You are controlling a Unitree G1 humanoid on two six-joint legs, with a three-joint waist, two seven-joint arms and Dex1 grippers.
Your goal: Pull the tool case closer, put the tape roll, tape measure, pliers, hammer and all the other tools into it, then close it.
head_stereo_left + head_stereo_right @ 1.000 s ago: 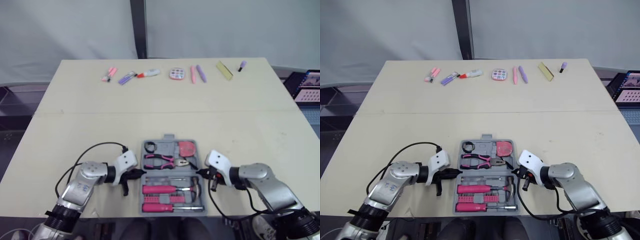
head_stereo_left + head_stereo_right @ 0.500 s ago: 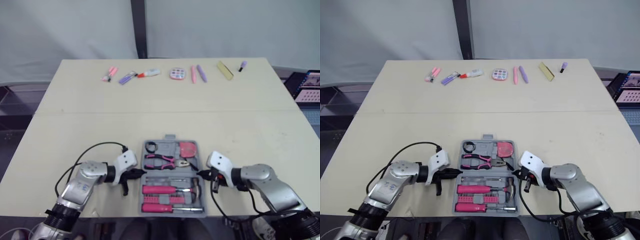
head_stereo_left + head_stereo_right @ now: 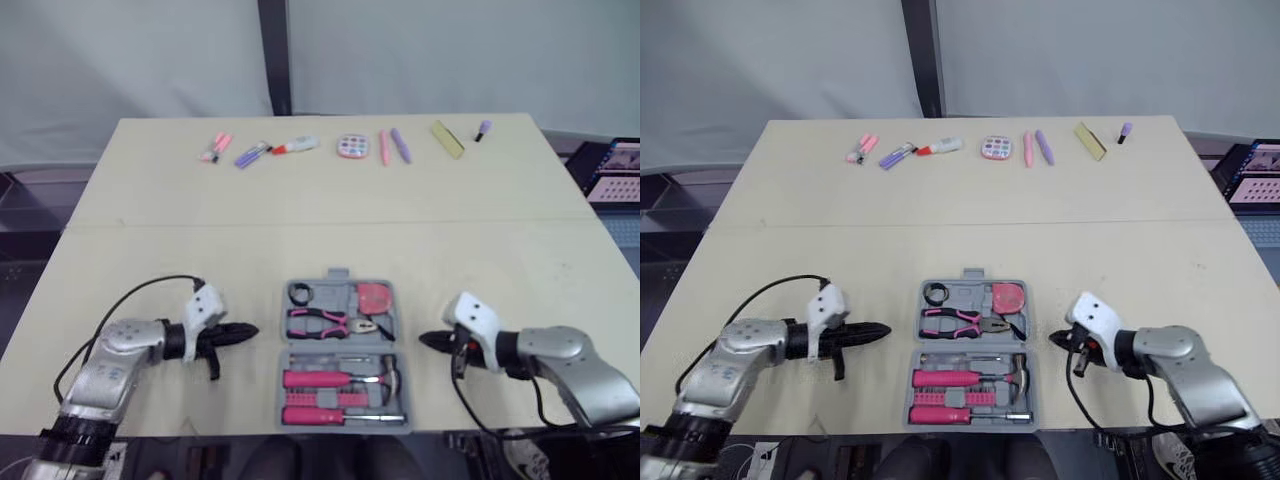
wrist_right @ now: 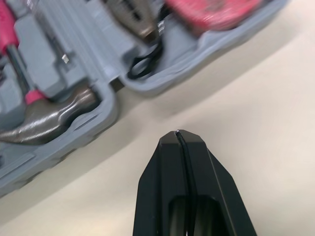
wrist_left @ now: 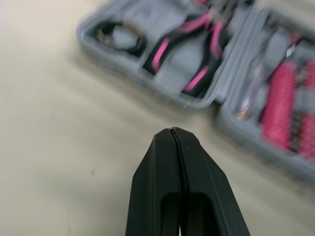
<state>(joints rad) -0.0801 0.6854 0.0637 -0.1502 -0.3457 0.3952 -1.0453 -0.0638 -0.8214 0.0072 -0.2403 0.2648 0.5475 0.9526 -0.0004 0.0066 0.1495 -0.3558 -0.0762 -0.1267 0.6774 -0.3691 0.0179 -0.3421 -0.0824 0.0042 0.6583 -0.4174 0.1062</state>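
Beige table (image 3: 300,230). Grey tool case (image 3: 341,293), lying open at near edge, centre. Left gripper (image 3: 248,331) and right gripper (image 3: 424,341): fingers pressed together, empty, flanking case, clear of it. Inside: hammer (image 3: 388,372), pliers (image 3: 318,321), tape measure (image 3: 374,296), tape roll (image 3: 301,294). Far edge: row of markers (image 3: 253,153).

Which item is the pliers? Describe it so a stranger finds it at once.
On the table, find the open grey case at the near edge. In its far half, the pliers lie crosswise, just nearer than the black tape roll and pink tape measure. Only they have two curved pink-and-black handles.
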